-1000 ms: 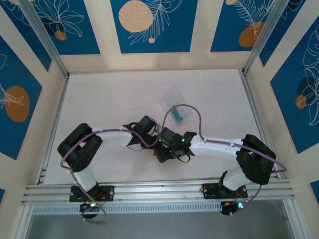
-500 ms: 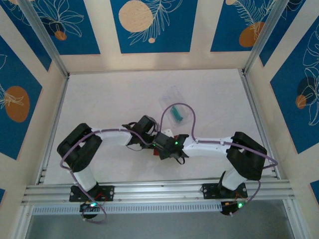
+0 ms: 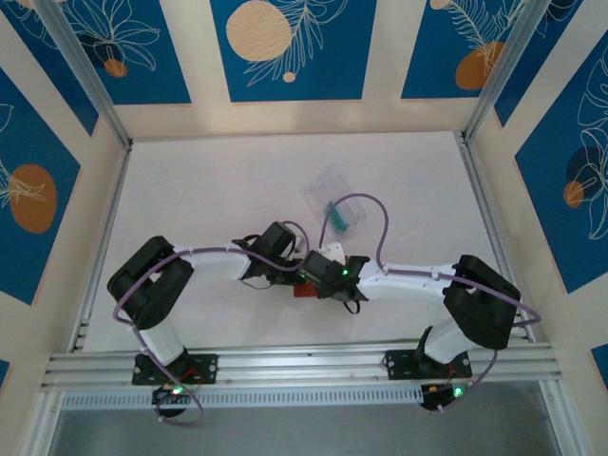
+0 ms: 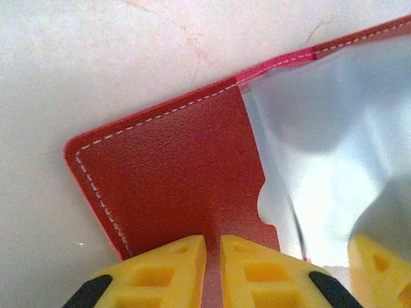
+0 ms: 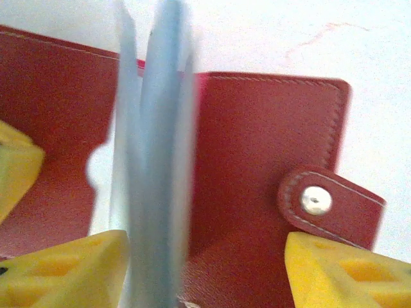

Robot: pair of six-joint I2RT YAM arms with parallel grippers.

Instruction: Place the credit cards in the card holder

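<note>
Pinches, with the left gripper [image 4: 213, 256], the near edge of one red leaf of the card holder [image 4: 173, 186], jaws pressed nearly together on the leather. Holds the right gripper [image 5: 205, 263] with jaws spread wide, straddling the clear sleeves [image 5: 157, 160], which stand upright and blurred close to one finger, well off the other. Shows beneath them the card holder lying open, white stitching along its edges, snap tab [image 5: 316, 200] with a silver stud on the far leaf. Lies on the table [image 3: 209, 190] near the front, between the two wrists. Leaves the teal credit cards [image 3: 337, 218] farther back at the clear case [image 3: 331, 190], apart from the card holder.
</note>
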